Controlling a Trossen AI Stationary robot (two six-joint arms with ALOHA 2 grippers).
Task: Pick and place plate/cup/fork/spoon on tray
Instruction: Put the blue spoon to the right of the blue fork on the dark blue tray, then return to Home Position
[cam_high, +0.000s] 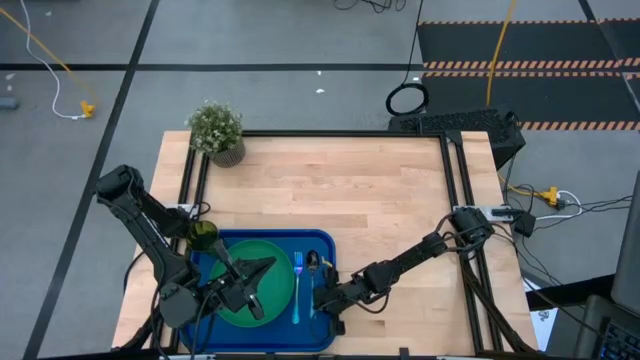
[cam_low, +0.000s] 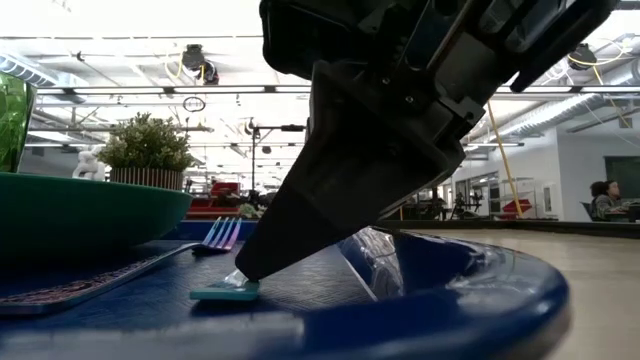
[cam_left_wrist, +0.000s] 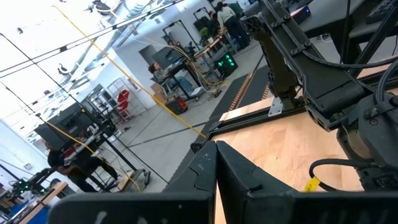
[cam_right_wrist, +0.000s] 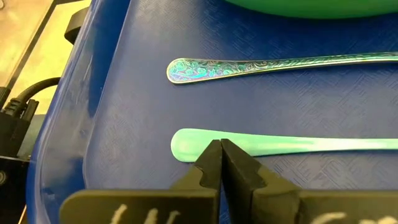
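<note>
- The tray (cam_high: 325, 245) sits at the near edge of the table (cam_high: 380, 190), and both arms reach over it.
- The plate (cam_high: 270, 250) lies in the tray, but the left gripper (cam_high: 262, 272) hangs over it and hides a lot of it.
- The cup (cam_high: 203, 236) stands at the tray's far left corner. In the low view only a green sliver of it shows at the edge.
- The fork (cam_high: 297, 288) lies in the tray just right of the plate, tines pointing away.
- The spoon (cam_high: 313, 275) lies just right of the fork. The right gripper (cam_high: 322, 298) covers its handle end from above.
- In the right wrist view the right gripper's two fingers (cam_right_wrist: 208, 165) are pressed together, with their tips on the end of the pale green handle. They hold nothing.
- The left gripper's fingers (cam_left_wrist: 233, 168) are pressed together too, with nothing between them.
- A small potted plant (cam_high: 216, 130) stands at the far left corner of the table.
- In the low view the right gripper blocks the middle of the picture, so the spoon's bowl is hidden.
</note>
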